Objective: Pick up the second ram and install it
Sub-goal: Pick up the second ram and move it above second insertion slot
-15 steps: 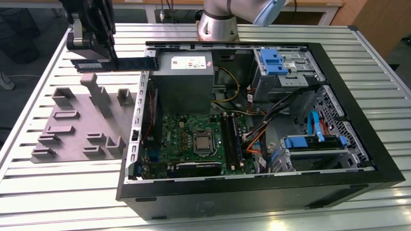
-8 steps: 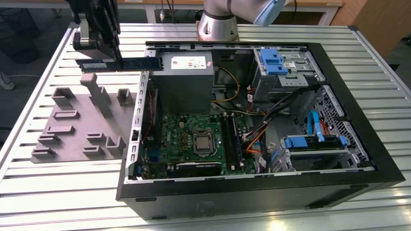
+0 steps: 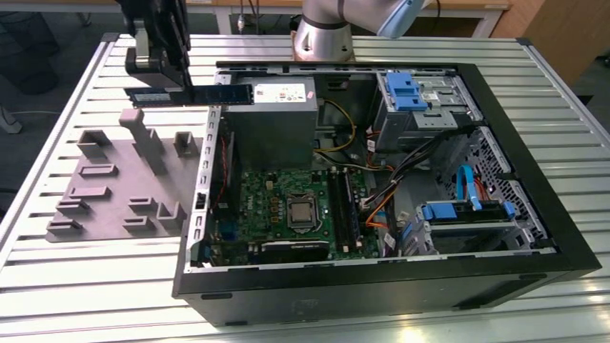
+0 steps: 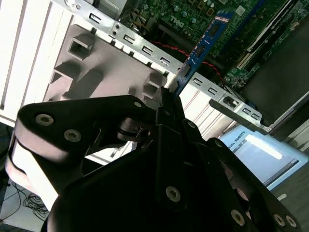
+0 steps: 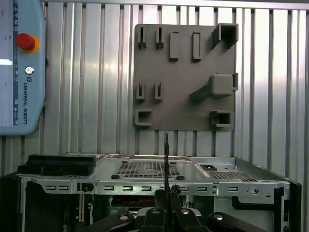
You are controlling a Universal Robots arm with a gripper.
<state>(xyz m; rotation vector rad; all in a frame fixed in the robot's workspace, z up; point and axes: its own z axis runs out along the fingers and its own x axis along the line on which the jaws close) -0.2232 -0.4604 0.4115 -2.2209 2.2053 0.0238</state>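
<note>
A table of ribbed aluminium slats [image 3: 96,286] is seen carrying everything. An open black computer case [image 3: 381,286] is laid on its side on the slats. Just beside the case, on the exterior view's left, a flat grey holder plate [image 3: 128,182] with raised blocks is set directly on the table. Behind the case, the arm's base [image 3: 322,39] is mounted on the slats. In the first wrist view a light-blue pendant [image 5: 19,72] with a red button is shown over the slats, beyond the case and apart from the plate.

Silver arm [image 3: 322,32] w/ blue cap; black gripper [image 4: 170,99], silver screws.
</note>
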